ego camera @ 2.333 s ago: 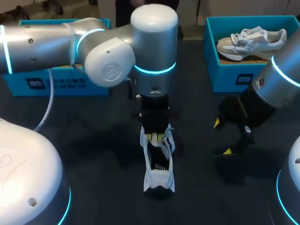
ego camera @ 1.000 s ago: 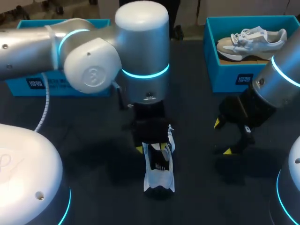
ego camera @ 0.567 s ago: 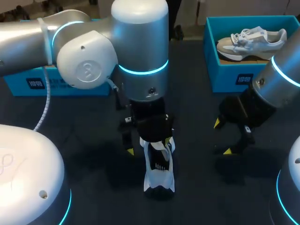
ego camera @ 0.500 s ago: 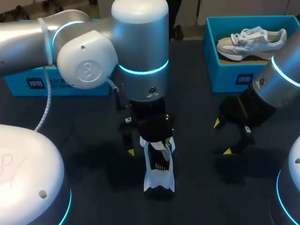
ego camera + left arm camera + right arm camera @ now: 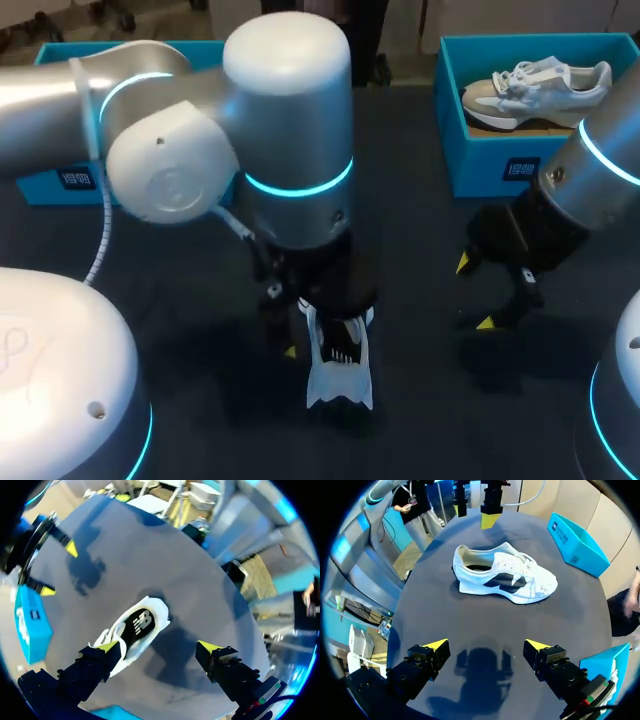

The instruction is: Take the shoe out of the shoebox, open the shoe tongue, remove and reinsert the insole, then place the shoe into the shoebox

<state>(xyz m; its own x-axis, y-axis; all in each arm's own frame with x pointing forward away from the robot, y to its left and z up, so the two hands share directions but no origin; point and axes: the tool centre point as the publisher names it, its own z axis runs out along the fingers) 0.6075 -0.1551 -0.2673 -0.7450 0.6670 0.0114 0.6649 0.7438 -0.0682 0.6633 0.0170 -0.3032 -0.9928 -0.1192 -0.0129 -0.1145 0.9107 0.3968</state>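
A white shoe (image 5: pixel 340 378) with dark side panels stands upright on the dark table (image 5: pixel 420 420) near the middle; its dark insole shows through the opening. My left gripper (image 5: pixel 320 325) hangs open just above the shoe's far end. In the left wrist view the shoe (image 5: pixel 134 629) lies under and ahead of one finger of the gripper (image 5: pixel 159 647), with nothing between the fingers. My right gripper (image 5: pixel 474 292) stands open to the right of the shoe, holding nothing. In the right wrist view the shoe (image 5: pixel 502 575) lies well ahead of that gripper (image 5: pixel 486 645).
A blue shoebox (image 5: pixel 450 120) at the back right holds a second pale shoe (image 5: pixel 540 85). Another blue shoebox (image 5: pixel 60 180) stands at the back left, largely hidden by my left arm.
My left gripper has opened wide, come off the shoe and drifted toward the table's front. The shoe and the right arm have stayed put.
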